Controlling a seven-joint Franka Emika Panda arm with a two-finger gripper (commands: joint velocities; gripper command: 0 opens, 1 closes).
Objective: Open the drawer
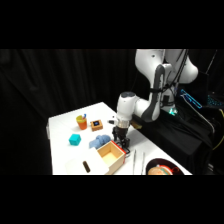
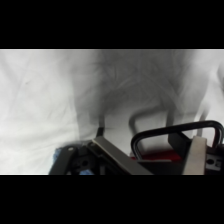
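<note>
The end effector (image 1: 121,145) sits at the drawer (image 1: 111,155) handle (image 2: 176,135); grip unclear, no legible writing.

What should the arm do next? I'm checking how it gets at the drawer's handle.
Probably ease the hand a little lower onto the black loop handle, which the wrist view shows close in front; in the side view the hand hovers at the drawer edge.

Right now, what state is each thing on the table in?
drawer: upright, top open, black handle by the pincer.
pincer: down at the drawer's edge.
teal cube: loose on the table, untouched.
orange cup: upright.
orange block: flat, dark top up.
</note>
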